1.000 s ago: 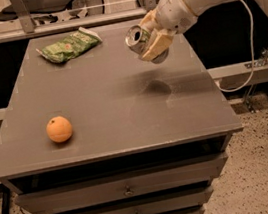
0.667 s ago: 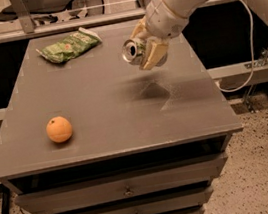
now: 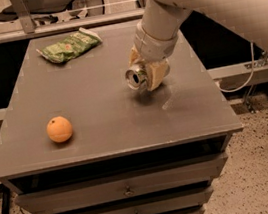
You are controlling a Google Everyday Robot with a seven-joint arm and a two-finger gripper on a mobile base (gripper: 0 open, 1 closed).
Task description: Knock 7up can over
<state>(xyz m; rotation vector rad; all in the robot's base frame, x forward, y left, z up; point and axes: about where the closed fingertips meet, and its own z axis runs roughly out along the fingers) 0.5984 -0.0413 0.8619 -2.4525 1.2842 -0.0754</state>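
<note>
The 7up can (image 3: 135, 77) is a small silver can. It lies tipped on its side with its round end facing left, low over the grey table (image 3: 100, 114) right of centre. My gripper (image 3: 148, 73) is shut on the can, its tan fingers (image 3: 155, 74) wrapping it from the right. The white arm comes down from the upper right. I cannot tell whether the can touches the table.
An orange (image 3: 59, 129) sits near the table's front left. A green crinkled snack bag (image 3: 68, 45) lies at the back left. Drawers (image 3: 124, 189) are below the tabletop. A cable (image 3: 243, 79) runs at the right beside the table edge.
The arm has moved left and down toward the middle of the table, carrying the can with it. The can is lower and closer to the tabletop. The orange and the bag have not moved.
</note>
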